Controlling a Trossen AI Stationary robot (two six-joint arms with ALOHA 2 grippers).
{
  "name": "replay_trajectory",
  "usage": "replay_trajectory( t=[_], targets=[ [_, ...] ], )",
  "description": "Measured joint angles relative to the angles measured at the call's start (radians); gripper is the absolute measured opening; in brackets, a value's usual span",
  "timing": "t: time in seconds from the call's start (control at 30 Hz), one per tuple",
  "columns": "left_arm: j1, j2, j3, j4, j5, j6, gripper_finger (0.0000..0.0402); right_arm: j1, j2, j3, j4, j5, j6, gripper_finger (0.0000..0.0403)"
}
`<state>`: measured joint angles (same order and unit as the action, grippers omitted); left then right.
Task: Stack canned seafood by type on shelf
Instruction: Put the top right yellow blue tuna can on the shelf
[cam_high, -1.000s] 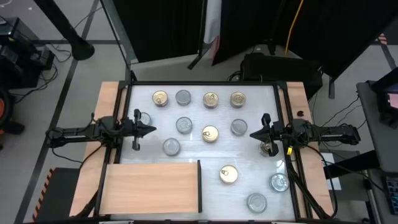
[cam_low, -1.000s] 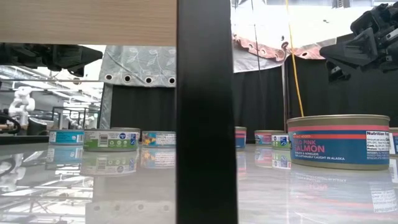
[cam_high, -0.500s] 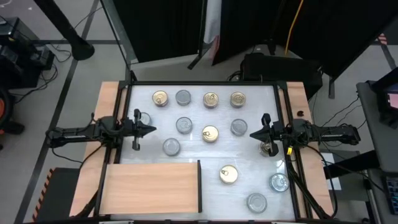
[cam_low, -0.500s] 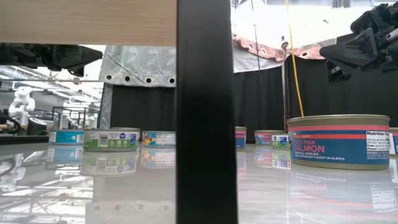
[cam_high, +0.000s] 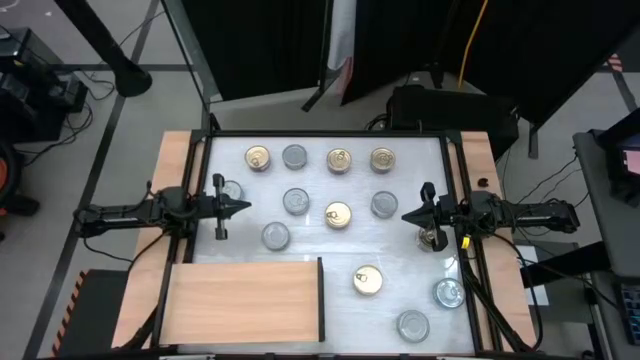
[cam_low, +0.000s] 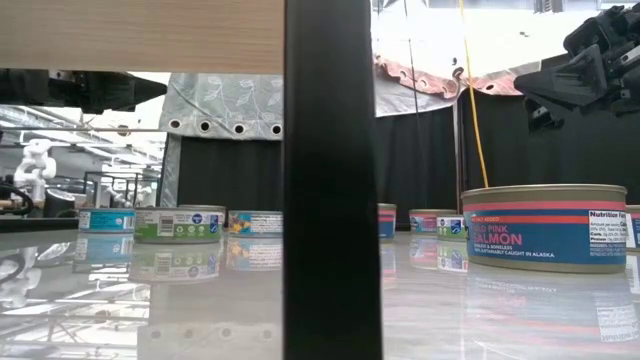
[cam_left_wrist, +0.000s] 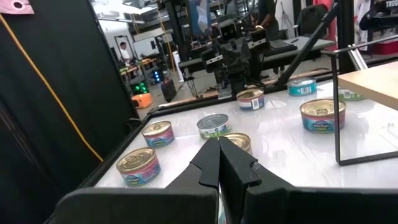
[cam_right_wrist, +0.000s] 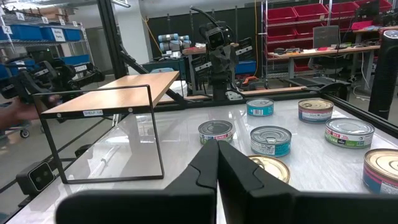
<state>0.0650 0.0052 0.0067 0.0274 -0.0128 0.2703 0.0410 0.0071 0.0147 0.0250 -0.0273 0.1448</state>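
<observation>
Round flat metal tins (cam_high: 338, 214) with gold or silver lids between both hands, wooden shelf (cam_high: 245, 297) beside left hand (cam_high: 240, 208), fingers together, right hand (cam_high: 408, 216) fingers together, glossy white desk (cam_high: 320, 255)

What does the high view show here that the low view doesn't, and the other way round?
Only the high view shows the whole spread of tins and the bare top of the shelf. Both views show the left gripper and right gripper, both shut and pointing inward at opposite table edges. Only the low view shows tin labels, such as the pink salmon tin, and the shelf's dark leg from underneath. Both show tins sitting on the white table, none on the shelf.
</observation>
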Motion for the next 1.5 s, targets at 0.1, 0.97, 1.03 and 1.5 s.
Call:
replay_trajectory(
  t=[0.1,0.97,1.03,1.5],
  targets=[
    [0.0,0.0,0.0,0.005,0.0,0.0,0.0,0.0,0.0,0.0,0.0,0.0,0.0,0.0],
    [0.0,0.005,0.053,0.057,0.047,-0.239,0.0,-0.002,0.0,0.0,0.007,0.076,0.0,0.0],
    [0.0,0.02,0.135,0.066,0.023,-0.272,0.0,-0.002,0.0,0.0,0.007,0.076,0.0,0.0],
    [0.0,0.509,0.946,-0.432,-0.096,-0.204,0.0,-0.002,0.0,0.0,0.008,0.08,-0.001,0.0]
  ],
)
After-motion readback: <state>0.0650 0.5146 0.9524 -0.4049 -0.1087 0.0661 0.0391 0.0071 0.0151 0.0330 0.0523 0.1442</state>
